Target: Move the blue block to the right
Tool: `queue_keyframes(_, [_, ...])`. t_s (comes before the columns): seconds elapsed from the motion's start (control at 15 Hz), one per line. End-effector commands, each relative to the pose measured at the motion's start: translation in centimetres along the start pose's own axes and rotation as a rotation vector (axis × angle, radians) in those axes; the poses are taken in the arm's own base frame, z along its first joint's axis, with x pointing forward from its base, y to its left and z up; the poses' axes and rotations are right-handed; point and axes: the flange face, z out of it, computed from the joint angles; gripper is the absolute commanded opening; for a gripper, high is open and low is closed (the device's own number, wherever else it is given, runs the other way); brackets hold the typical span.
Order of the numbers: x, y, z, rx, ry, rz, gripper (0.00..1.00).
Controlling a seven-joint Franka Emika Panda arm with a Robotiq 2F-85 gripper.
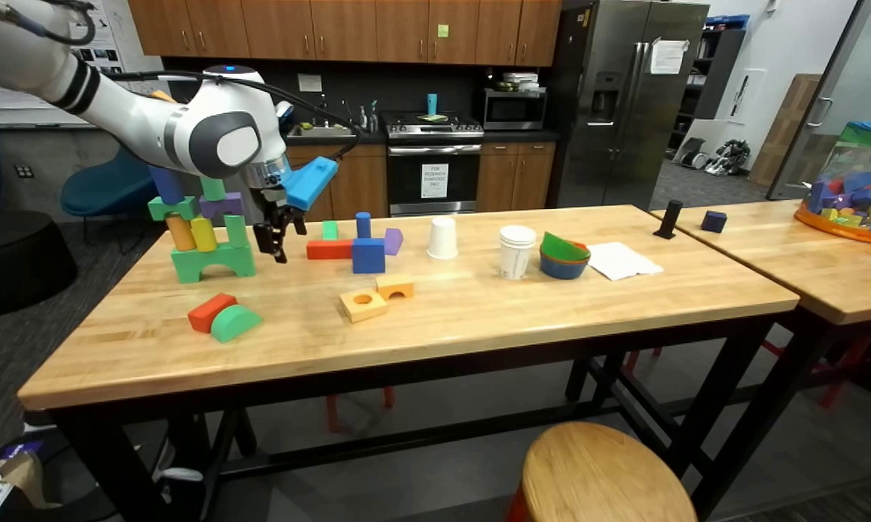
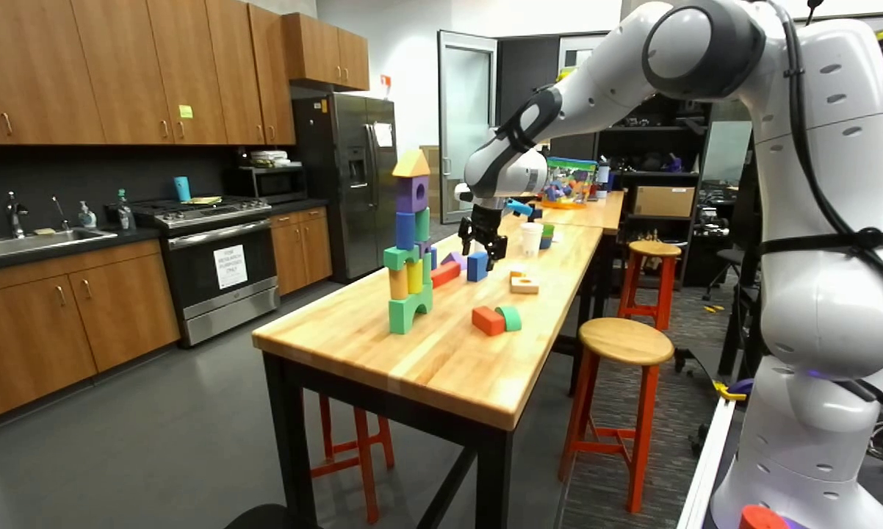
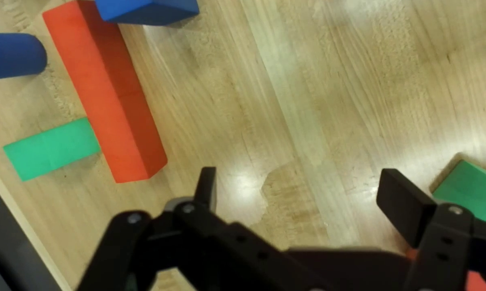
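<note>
The blue block (image 1: 369, 256) stands on the wooden table at the right end of a long red block. It also shows in an exterior view (image 2: 477, 267) and, cut by the top edge, in the wrist view (image 3: 150, 11). My gripper (image 1: 283, 243) hangs above the table between the block tower and the red block, left of the blue block in that view. In the wrist view the two black fingers (image 3: 297, 180) are wide apart with bare table between them. The gripper is open and empty.
A tall multicoloured block tower (image 1: 214, 261) stands close to the gripper. The red block (image 3: 105, 93), a green block (image 3: 53, 147) and a blue cylinder (image 3: 12, 55) lie near the blue block. Yellow blocks (image 1: 364, 305), a white cup (image 1: 443, 238) and bowls (image 1: 563, 267) stand farther along.
</note>
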Motion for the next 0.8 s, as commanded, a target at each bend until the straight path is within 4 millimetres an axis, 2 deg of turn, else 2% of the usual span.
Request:
queue_keyframes(0.0, [0.7,1.5,-2.4,-0.036,0.03,-0.021,1.0])
queue_keyframes(0.27, [0.9,2.8,-2.7,-0.03,0.033,-0.029,1.0])
queue_keyframes(0.73, [0.6,3.0,-2.1,-0.014,0.024,-0.027,1.0])
